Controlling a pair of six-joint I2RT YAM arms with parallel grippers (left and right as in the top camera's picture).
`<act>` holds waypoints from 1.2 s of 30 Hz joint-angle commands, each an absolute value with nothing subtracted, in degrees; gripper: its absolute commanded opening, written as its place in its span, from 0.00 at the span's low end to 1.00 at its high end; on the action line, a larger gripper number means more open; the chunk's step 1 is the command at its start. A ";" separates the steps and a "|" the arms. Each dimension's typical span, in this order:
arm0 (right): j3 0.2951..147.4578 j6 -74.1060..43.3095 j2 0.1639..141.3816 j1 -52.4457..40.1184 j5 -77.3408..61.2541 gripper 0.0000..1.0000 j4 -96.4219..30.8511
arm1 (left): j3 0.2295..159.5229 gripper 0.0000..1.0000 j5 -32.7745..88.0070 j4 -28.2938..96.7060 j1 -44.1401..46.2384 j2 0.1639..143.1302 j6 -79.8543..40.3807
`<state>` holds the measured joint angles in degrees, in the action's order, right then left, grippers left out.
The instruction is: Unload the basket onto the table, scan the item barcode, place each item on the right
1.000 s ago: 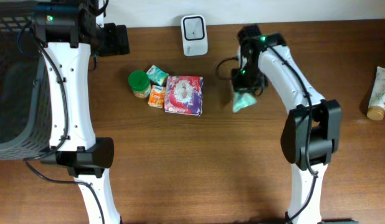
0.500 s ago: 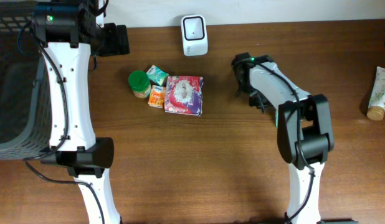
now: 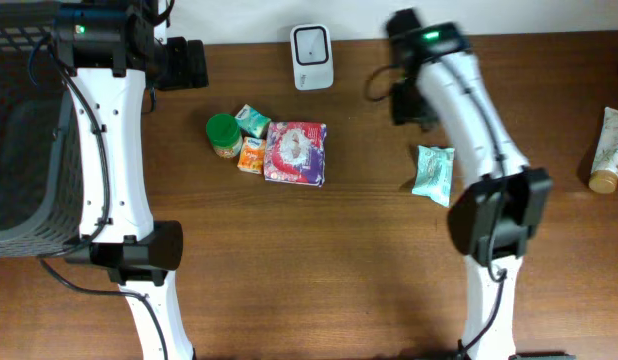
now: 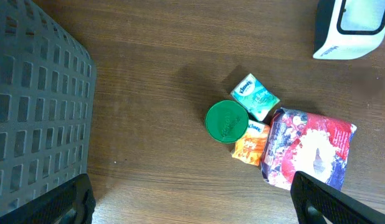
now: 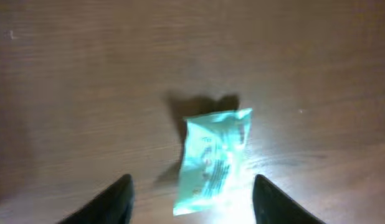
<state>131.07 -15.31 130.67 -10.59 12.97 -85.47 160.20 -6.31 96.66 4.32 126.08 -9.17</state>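
A teal packet (image 3: 433, 172) lies loose on the wooden table to the right of the middle. In the right wrist view the teal packet (image 5: 211, 160) is below and beyond the tips, blurred, with its shadow beside it. My right gripper (image 3: 405, 101) hovers above and behind it, open, nothing between its fingers (image 5: 119, 198). The white scanner (image 3: 312, 56) stands at the back edge, also in the left wrist view as the white scanner (image 4: 353, 28). My left gripper (image 3: 185, 63) is at the back left, wide open and empty, with its fingertips (image 4: 73, 200) over bare wood.
A green-lidded jar (image 3: 224, 133), a small tissue pack (image 3: 253, 120), an orange packet (image 3: 251, 155) and a red-and-purple pack (image 3: 295, 152) cluster left of the middle. A dark mesh basket (image 3: 19, 130) fills the left edge. A cream tube (image 3: 609, 150) lies far right.
The right gripper was shut on the teal packet; it has opened, and the packet now lies on the table. The right arm has swung up and back. The left arm has not moved.
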 commanded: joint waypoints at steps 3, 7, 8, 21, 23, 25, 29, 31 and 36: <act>121.62 -5.28 130.89 2.66 -7.51 0.18 -87.74 | 160.86 0.99 -6.74 96.71 3.57 125.45 -8.88; 110.98 -5.30 130.89 3.53 -7.55 0.16 -81.58 | 160.86 0.99 -6.74 96.71 3.62 125.45 -8.88; 109.60 -5.32 130.89 3.07 -7.60 0.16 -80.23 | 160.86 0.99 -6.76 96.71 3.55 125.45 -8.88; 106.67 -6.42 130.87 -15.49 -12.01 0.19 -67.44 | 160.86 0.99 -6.74 96.71 3.60 125.43 -8.88; 111.24 -6.42 130.87 -16.51 -11.27 0.23 -70.98 | 160.86 0.99 -6.74 96.71 3.57 125.45 -8.88; 116.51 -6.46 130.87 -16.43 -9.72 0.34 -74.83 | 160.86 0.99 -6.74 96.71 3.57 125.45 -8.88; 122.50 -6.44 130.87 -16.08 -12.10 0.58 -79.33 | 160.86 0.99 -6.74 96.71 3.57 125.45 -8.88; 122.41 -6.44 130.89 -16.45 -19.03 0.59 -78.32 | 160.86 0.99 -6.74 96.71 3.57 125.45 -8.88; 120.51 -12.25 130.89 -19.20 -19.88 0.28 -70.59 | 160.86 0.99 -6.74 96.71 3.60 125.45 -8.88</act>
